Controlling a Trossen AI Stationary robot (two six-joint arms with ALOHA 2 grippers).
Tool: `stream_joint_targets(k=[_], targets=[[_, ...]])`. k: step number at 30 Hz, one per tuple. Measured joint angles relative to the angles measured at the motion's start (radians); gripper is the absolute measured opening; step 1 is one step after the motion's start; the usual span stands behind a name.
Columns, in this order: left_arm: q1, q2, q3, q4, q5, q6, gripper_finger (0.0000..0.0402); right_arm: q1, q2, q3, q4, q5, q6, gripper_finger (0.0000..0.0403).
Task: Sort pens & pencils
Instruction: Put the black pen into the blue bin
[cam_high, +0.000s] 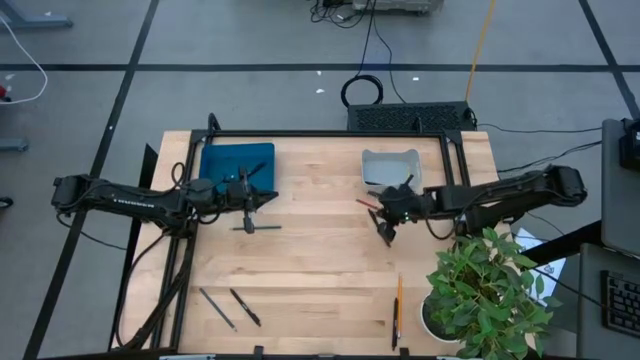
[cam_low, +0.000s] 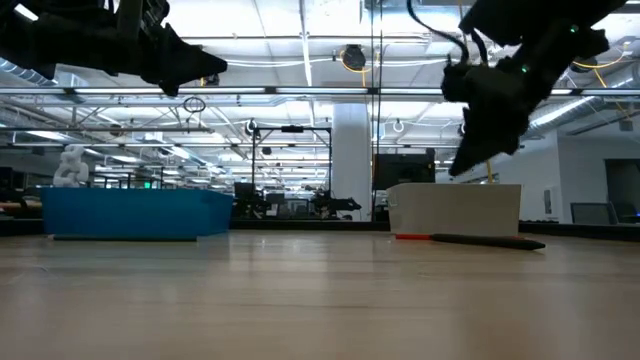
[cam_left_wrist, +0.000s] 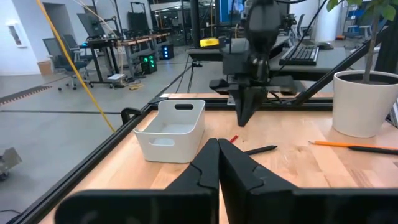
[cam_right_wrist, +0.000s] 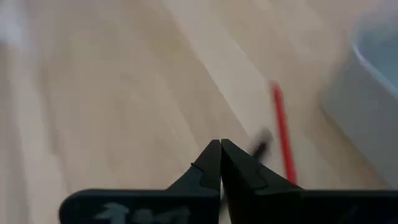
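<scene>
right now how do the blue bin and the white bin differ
The blue bin sits at the table's back left, under the left gripper; the white bin sits back right, by the right gripper. The blue bin looks wider and lower in the low view; the white bin is narrower and taller. A red pencil lies close in front of the white bin; a dark pen or stick lies close by the blue one. Both are open-topped and rest on the wooden table.

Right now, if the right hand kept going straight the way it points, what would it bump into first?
Probably the dark pen just ahead of the shut right hand, with the red pencil beside it; otherwise bare wooden table. Depth is unclear.
</scene>
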Motion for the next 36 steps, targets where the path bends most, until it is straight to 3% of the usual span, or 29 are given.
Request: stream_joint_targets(k=[4, 17, 25, 31, 36], targets=[[0.0, 0.0, 0.0, 0.0, 0.0, 0.0, 0.0003, 0.014, 0.031, 0.0, -0.054, 0.081, 0.095, 0.0], [0.002, 0.0, 0.0, -0.017, -0.014, -0.002, 0.001, 0.07, 0.343, 0.288, -0.302, 0.06, 0.091, 0.0], [0.002, 0.0, 0.0, -0.037, -0.019, -0.02, 0.001, 0.07, 0.359, 0.268, -0.311, -0.051, 0.194, 0.0], [0.002, 0.0, 0.0, -0.037, -0.019, -0.022, 0.0003, 0.063, 0.359, 0.267, -0.27, -0.052, 0.222, 0.0001], [0.002, 0.0, 0.0, -0.037, -0.019, -0.03, 0.001, 0.051, 0.359, 0.267, -0.267, -0.053, 0.224, 0.0039]])
